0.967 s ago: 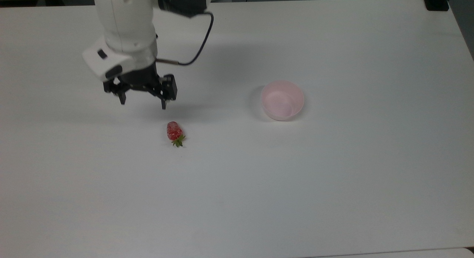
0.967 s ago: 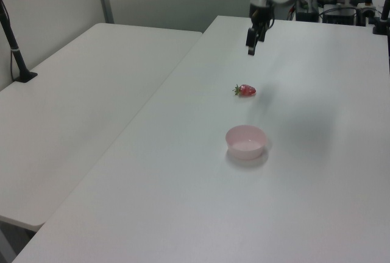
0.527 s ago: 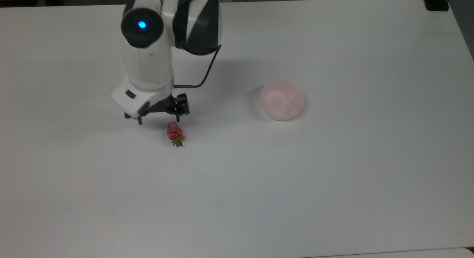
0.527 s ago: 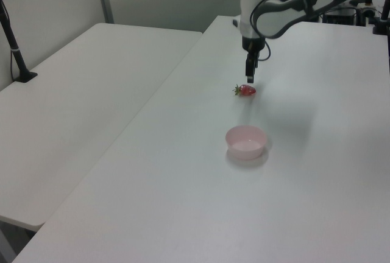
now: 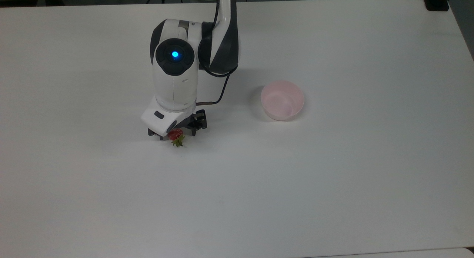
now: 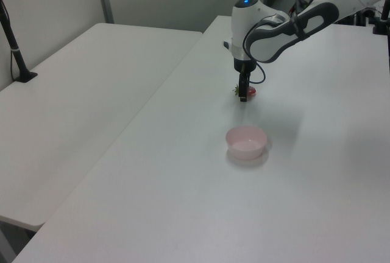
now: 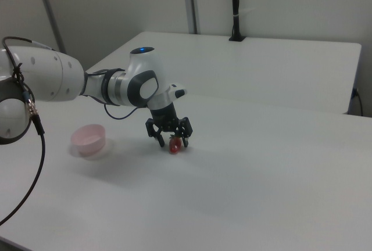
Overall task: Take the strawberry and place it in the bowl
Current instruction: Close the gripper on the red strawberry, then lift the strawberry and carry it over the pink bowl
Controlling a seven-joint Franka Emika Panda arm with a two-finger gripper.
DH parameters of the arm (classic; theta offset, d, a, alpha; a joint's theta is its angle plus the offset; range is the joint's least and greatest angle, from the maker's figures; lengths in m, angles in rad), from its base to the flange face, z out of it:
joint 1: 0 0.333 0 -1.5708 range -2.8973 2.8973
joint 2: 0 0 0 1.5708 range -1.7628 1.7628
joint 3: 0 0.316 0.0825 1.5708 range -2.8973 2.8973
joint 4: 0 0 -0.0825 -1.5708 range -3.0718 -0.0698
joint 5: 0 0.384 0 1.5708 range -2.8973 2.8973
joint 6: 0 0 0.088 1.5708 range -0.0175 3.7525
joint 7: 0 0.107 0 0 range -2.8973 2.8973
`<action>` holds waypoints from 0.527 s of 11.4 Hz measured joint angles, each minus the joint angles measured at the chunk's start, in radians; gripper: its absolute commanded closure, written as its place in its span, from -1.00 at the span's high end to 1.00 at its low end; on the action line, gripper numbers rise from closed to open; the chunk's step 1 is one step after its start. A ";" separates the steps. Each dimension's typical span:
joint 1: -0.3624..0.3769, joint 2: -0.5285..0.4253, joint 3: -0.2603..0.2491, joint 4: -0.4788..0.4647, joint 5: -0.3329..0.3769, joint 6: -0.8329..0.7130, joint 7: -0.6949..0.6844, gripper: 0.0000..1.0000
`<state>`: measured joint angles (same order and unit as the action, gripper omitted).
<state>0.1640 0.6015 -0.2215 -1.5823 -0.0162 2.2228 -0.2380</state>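
Observation:
The red strawberry (image 5: 177,133) lies on the white table (image 5: 333,184), its green cap pointing toward the top view's bottom; it also shows as the strawberry (image 7: 174,146) and, partly hidden, the strawberry (image 6: 251,92). My gripper (image 5: 172,133) is low over it, open, with the black fingers (image 7: 161,140) standing on either side of the fruit without squeezing it. The gripper (image 7: 173,142) appears close to the tabletop. The pale pink bowl (image 5: 282,100) stands upright and holds nothing, off to the top view's right of the gripper; bowl (image 6: 246,141), bowl (image 7: 88,139).
A black clamp base (image 5: 437,2) sits at the table's far right corner in the top view. A second white table (image 6: 79,92) adjoins on the left view's left, with a black post (image 6: 13,41). The arm's cable (image 5: 218,96) hangs beside the wrist.
The arm has swung toward the top view's right and bottom and come down. The open gripper, earlier behind and left of the strawberry, now straddles it. Strawberry and bowl have not moved.

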 measured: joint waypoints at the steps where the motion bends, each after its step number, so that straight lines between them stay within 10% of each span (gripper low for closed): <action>1: 0.000 0.000 0.000 0.004 0.000 0.000 0.000 -0.10; 6: 0.000 0.000 0.000 0.010 0.000 0.000 0.000 -0.23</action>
<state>0.1643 0.6014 -0.2215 -1.5726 -0.0162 2.2228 -0.2377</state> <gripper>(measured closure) 0.573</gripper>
